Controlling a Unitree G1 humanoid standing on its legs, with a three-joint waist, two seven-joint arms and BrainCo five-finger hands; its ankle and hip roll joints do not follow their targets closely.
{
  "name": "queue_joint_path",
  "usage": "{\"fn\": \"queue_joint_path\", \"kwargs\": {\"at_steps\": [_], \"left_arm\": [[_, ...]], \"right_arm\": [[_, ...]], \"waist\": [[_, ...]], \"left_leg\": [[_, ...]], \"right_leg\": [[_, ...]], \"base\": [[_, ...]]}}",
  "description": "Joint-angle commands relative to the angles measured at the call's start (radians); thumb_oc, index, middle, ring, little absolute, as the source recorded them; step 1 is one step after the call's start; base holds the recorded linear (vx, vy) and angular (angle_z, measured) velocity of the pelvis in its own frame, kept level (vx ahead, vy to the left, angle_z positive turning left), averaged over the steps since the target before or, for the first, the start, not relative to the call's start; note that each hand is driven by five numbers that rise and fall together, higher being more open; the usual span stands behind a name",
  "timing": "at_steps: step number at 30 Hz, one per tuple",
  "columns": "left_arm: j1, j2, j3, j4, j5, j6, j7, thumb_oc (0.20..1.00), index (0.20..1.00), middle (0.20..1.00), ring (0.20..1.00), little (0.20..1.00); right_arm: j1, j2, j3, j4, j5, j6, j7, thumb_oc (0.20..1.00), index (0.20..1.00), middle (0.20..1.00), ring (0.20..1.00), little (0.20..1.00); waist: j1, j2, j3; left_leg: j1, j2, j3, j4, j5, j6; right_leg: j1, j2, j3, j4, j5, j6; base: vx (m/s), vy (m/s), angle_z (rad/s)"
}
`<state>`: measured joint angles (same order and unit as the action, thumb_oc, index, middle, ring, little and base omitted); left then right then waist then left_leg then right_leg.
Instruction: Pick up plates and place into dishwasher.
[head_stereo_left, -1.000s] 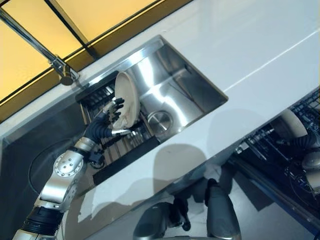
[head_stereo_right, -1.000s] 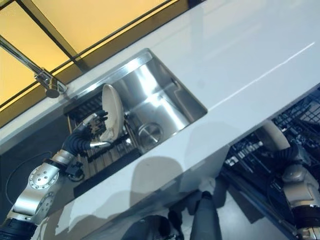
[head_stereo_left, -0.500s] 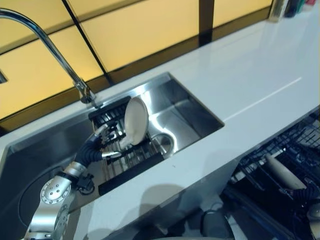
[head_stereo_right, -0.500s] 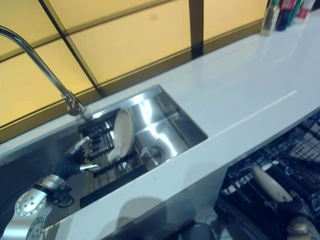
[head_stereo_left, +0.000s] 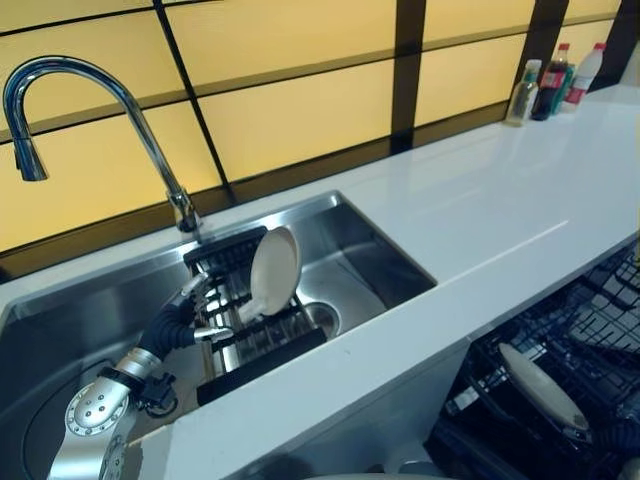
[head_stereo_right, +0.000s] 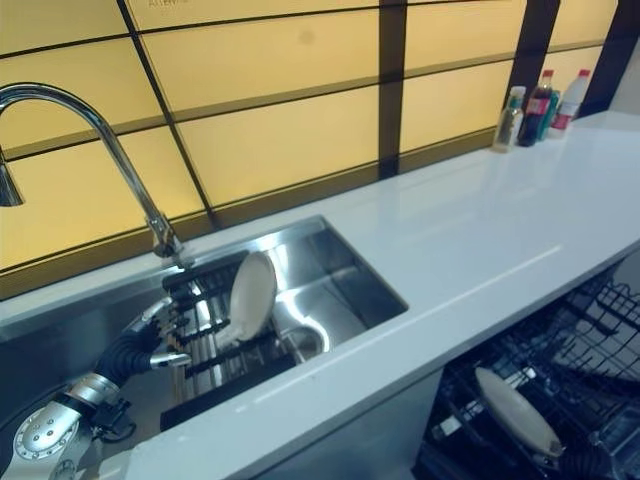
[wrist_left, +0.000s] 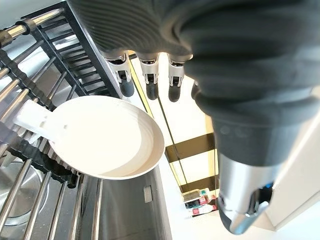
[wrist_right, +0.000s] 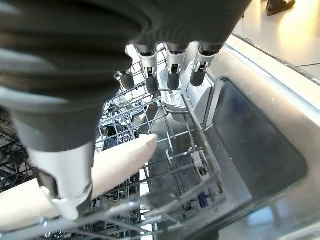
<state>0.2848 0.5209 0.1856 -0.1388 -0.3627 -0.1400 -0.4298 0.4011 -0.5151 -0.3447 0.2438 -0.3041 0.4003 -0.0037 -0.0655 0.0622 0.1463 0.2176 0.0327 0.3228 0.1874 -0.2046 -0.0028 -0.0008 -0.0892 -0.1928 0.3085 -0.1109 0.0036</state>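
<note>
A cream plate (head_stereo_left: 274, 270) is standing on edge in the black-framed drying rack (head_stereo_left: 250, 330) that is sitting inside the stainless sink (head_stereo_left: 360, 250), leaning slightly against the rack's metal bars; the left hand (head_stereo_left: 195, 310) is hovering just beside it, on the side away from the drain, with its fingers (wrist_left: 150, 82) hanging straight and relaxed and its thumb held apart, so it is gripping nothing and, in the wrist view, its dark tips are staying clear of the plate's rim; a curved chrome faucet (head_stereo_left: 90, 110) is rising behind the sink against the yellow panelled wall (head_stereo_left: 300, 110), and the white countertop (head_stereo_left: 500, 220) is running off toward a few bottles (head_stereo_left: 550, 85) standing at its far end; below the counter's front edge the dishwasher rack (head_stereo_left: 590, 340) is standing pulled out, and a second plate (head_stereo_left: 540, 385) is resting tilted among its dark wires; in the right wrist view the right hand (wrist_right: 170, 65) is hanging above that wire rack (wrist_right: 185, 165) with its fingers (wrist_right: 172, 75) extended and loose, holding nothing, while the pale edge of the racked plate (wrist_right: 120, 160) is showing beside its thumb.
</note>
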Motion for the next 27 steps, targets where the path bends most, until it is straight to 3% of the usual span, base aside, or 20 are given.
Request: {"fn": "queue_joint_path", "kwargs": {"at_steps": [1, 4, 7, 14, 18, 20, 27], "left_arm": [[0.008, 0.015, 0.088, -0.062, -0.009, -0.034, 0.015, 1.0, 1.0, 1.0, 1.0, 1.0], [0.001, 0.016, 0.083, -0.049, -0.013, -0.042, 0.027, 1.0, 1.0, 1.0, 1.0, 1.0], [-0.028, 0.026, 0.054, -0.035, -0.014, -0.041, 0.079, 1.0, 1.0, 1.0, 1.0, 1.0], [-0.056, 0.01, 0.01, 0.003, -0.027, -0.08, 0.166, 1.0, 1.0, 1.0, 1.0, 1.0], [-0.074, 0.014, 0.002, 0.015, -0.034, -0.084, 0.187, 1.0, 1.0, 1.0, 1.0, 1.0], [-0.093, 0.019, -0.005, 0.02, -0.038, -0.084, 0.204, 1.0, 1.0, 1.0, 1.0, 1.0], [-0.18, 0.047, -0.052, 0.045, -0.016, -0.1, 0.255, 1.0, 1.0, 1.0, 1.0, 1.0]], "right_arm": [[-0.03, -0.019, -0.056, -0.044, -0.05, -0.023, -0.032, 1.0, 1.0, 1.0, 1.0, 1.0], [-0.041, -0.029, -0.066, -0.064, -0.045, -0.036, -0.043, 1.0, 1.0, 1.0, 1.0, 1.0], [-0.1, -0.06, -0.109, -0.2, 0.135, -0.06, -0.155, 1.0, 1.0, 1.0, 1.0, 1.0], [-0.185, -0.077, -0.117, -0.39, 0.119, -0.292, -0.4, 1.0, 1.0, 1.0, 1.0, 1.0], [-0.224, -0.083, -0.118, -0.426, 0.12, -0.37, -0.443, 1.0, 1.0, 1.0, 1.0, 1.0], [-0.253, -0.082, -0.107, -0.451, 0.127, -0.441, -0.474, 1.0, 1.0, 1.0, 1.0, 1.0], [-0.36, -0.106, 0.006, -0.499, 0.098, -0.514, -0.48, 1.0, 1.0, 1.0, 1.0, 1.0]], "waist": [[-0.015, -0.031, -0.018], [-0.016, -0.034, -0.02], [-0.022, -0.034, -0.017], [-0.03, -0.003, -0.031], [-0.023, 0.001, -0.038], [-0.015, -0.002, -0.044], [0.018, -0.02, -0.057]], "left_leg": [[-0.057, -0.014, -0.008, 0.046, 0.031, 0.022], [-0.051, -0.017, -0.013, 0.034, 0.03, 0.022], [-0.048, -0.019, -0.022, 0.021, 0.026, 0.026], [-0.052, -0.034, -0.033, -0.017, 0.013, 0.028], [-0.052, -0.038, -0.041, -0.032, 0.011, 0.029], [-0.054, -0.041, -0.045, -0.04, 0.009, 0.029], [-0.076, -0.043, -0.058, -0.05, 0.016, 0.021]], "right_leg": [[0.122, -0.003, 0.04, -0.201, 0.088, 0.111], [0.121, 0.001, 0.042, -0.202, 0.084, 0.108], [0.114, 0.006, 0.046, -0.202, 0.076, 0.104], [0.088, 0.015, 0.054, -0.2, 0.047, 0.102], [0.09, 0.019, 0.051, -0.206, 0.037, 0.099], [0.093, 0.02, 0.044, -0.218, 0.036, 0.097], [0.103, 0.028, 0.012, -0.259, 0.037, 0.078]], "base": [[-0.02, 0.041, -0.04], [-0.03, 0.04, -0.02], [-0.04, 0.037, -0.01], [-0.04, 0.075, -0.02], [-0.02, 0.026, 0.0], [-0.06, 0.002, -0.01], [-0.08, -0.036, 0.0]]}}
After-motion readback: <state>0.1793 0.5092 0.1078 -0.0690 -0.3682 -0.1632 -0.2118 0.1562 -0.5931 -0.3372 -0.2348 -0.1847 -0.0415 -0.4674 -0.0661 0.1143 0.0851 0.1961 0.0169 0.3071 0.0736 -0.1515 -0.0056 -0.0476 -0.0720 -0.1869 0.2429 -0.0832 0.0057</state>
